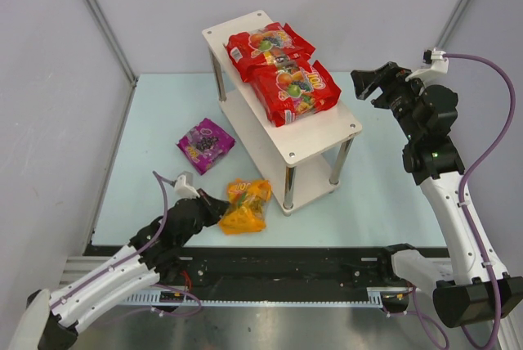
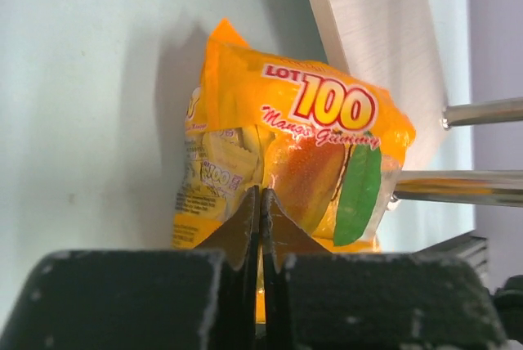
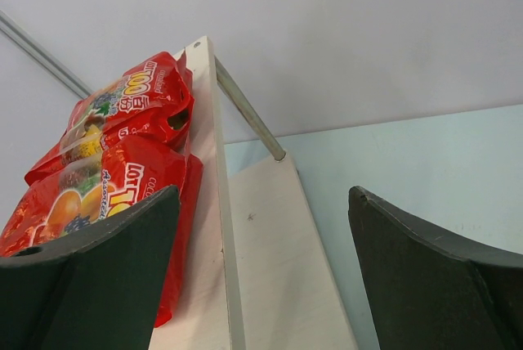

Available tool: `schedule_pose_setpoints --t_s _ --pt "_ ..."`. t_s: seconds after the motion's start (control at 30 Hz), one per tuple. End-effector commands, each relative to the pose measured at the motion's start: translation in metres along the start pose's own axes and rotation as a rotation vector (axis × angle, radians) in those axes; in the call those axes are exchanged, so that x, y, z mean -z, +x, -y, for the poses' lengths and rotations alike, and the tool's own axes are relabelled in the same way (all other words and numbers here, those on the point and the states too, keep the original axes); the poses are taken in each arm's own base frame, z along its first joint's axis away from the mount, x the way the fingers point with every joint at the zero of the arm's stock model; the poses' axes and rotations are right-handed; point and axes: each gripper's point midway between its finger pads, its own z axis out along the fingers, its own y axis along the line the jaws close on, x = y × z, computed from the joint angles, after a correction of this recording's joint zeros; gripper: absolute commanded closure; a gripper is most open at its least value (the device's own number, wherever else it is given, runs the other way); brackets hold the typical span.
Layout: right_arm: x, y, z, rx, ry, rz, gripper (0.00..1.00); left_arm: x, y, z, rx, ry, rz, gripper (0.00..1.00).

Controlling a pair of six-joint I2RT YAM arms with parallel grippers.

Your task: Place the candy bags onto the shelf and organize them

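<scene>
Orange-yellow candy bag [image 2: 294, 154] pinched at its edge in my left gripper [image 2: 260, 203]; my right gripper [image 3: 264, 196] spread wide beside shelf [image 3: 270, 284].

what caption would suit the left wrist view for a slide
Left gripper closed on the edge of the orange-yellow candy bag, with the shelf just behind.

Left wrist view: the lower edge of the orange-yellow bag [image 2: 294, 154] is hidden behind the left gripper [image 2: 259, 199]; the shelf [image 2: 376, 39] is cut off at the top. Right wrist view: the near red bag [image 3: 122, 182] is cut off at left and partly covered by the right gripper [image 3: 263, 195]. Top view: print on the purple bag [image 1: 206, 145] is too small to read.
</scene>
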Motion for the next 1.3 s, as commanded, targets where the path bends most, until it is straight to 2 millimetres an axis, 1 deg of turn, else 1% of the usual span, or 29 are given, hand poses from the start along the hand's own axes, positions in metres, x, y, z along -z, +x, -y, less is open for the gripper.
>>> schedule_pose_setpoints --t_s 0.0,0.03,0.07,0.13,0.17,0.23,0.27,0.3,0.33,0.37,0.4,0.43,0.47,0.5,0.57,0.6,0.63,0.73,0.8,0.83,0.87,0.93,0.97,1.0,1.07,1.13,1.17,1.23,1.27 --pt "0.005 -0.010 -0.005 0.004 -0.018 0.029 0.12 0.013 -0.034 0.027 -0.121 -0.012 0.037 1.00" --pt "0.005 -0.009 -0.005 0.005 -0.017 0.028 0.12 0.013 -0.036 0.024 -0.143 -0.035 0.029 1.00" --pt "0.004 -0.010 -0.005 0.005 -0.018 0.029 0.12 0.016 -0.043 0.031 -0.178 -0.029 0.035 1.00" --pt "0.004 -0.009 -0.005 0.007 -0.018 0.026 0.12 0.014 -0.046 0.027 -0.221 -0.063 0.017 1.00" --pt "0.005 -0.009 -0.005 0.008 -0.017 0.028 0.12 0.015 -0.051 0.031 -0.263 -0.061 0.018 1.00" --pt "0.005 -0.009 -0.005 0.011 -0.015 0.027 0.12 0.012 -0.055 0.023 -0.302 -0.104 0.001 1.00" --pt "0.005 -0.009 -0.005 0.012 -0.013 0.025 0.12 0.013 -0.059 0.027 -0.334 -0.094 -0.007 1.00" --pt "0.005 -0.008 -0.004 0.014 -0.011 0.024 0.11 0.010 -0.058 0.024 -0.350 -0.108 -0.026 1.00" --pt "0.004 -0.008 -0.004 0.012 -0.010 0.021 0.12 0.009 -0.063 0.022 -0.354 -0.123 -0.024 1.00" --pt "0.004 -0.007 -0.003 0.012 -0.008 0.021 0.12 0.008 -0.065 0.025 -0.379 -0.110 -0.037 0.92" --pt "0.004 -0.006 -0.003 0.011 -0.009 0.017 0.12 0.007 -0.066 0.024 -0.388 -0.117 -0.045 0.81" --pt "0.004 -0.006 -0.003 0.010 -0.008 0.015 0.12 0.004 -0.068 0.018 -0.390 -0.148 -0.057 0.68" --pt "0.004 -0.006 -0.003 0.010 -0.010 0.016 0.11 0.003 -0.070 0.019 -0.397 -0.154 -0.059 0.39" --pt "0.004 -0.005 -0.002 0.014 -0.007 0.011 0.11 0.003 -0.072 0.018 -0.396 -0.165 -0.060 0.30" --pt "0.004 -0.005 -0.001 0.016 -0.003 0.011 0.12 0.004 -0.075 0.020 -0.379 -0.162 -0.045 0.19" --pt "0.004 -0.004 0.000 0.020 0.001 0.008 0.12 0.004 -0.077 0.022 -0.375 -0.154 -0.033 0.18" --pt "0.004 -0.004 0.001 0.020 0.006 0.008 0.12 0.006 -0.082 0.029 -0.364 -0.128 -0.003 0.17" --pt "0.003 -0.003 0.001 0.021 0.007 0.006 0.11 0.010 -0.093 0.043 -0.337 -0.075 0.058 0.19" --pt "0.003 -0.003 0.001 0.020 0.005 0.007 0.11 0.012 -0.093 0.051 -0.312 -0.033 0.069 0.32" --pt "0.003 -0.003 0.001 0.019 0.005 0.007 0.11 0.010 -0.091 0.060 -0.302 0.016 0.063 0.38" --pt "0.003 -0.002 0.001 0.017 0.005 0.003 0.11 0.007 -0.085 0.059 -0.288 0.021 0.043 0.55" --pt "0.002 -0.002 0.001 0.012 0.001 0.001 0.11 0.002 -0.079 0.061 -0.277 0.041 0.020 0.73" --pt "0.002 -0.001 0.000 0.009 -0.002 0.000 0.11 0.000 -0.076 0.057 -0.266 0.028 0.009 0.87" --pt "0.002 -0.001 0.000 0.007 -0.002 0.000 0.11 -0.004 -0.071 0.051 -0.265 0.008 -0.010 0.93" --pt "0.002 -0.002 0.000 0.009 -0.004 0.000 0.11 -0.007 -0.064 0.043 -0.253 -0.009 -0.030 1.00" --pt "0.002 -0.001 0.000 0.009 -0.002 0.000 0.11 -0.012 -0.058 0.038 -0.231 -0.013 -0.043 1.00" --pt "0.002 -0.001 0.000 0.010 -0.002 -0.002 0.11 -0.015 -0.048 0.030 -0.222 -0.024 -0.071 1.00" --pt "0.002 -0.001 0.000 0.012 -0.002 -0.004 0.11 -0.019 -0.036 0.020 -0.203 -0.041 -0.106 1.00" --pt "0.002 -0.001 0.000 0.012 -0.002 -0.004 0.11 -0.020 -0.025 0.011 -0.183 -0.056 -0.136 1.00"
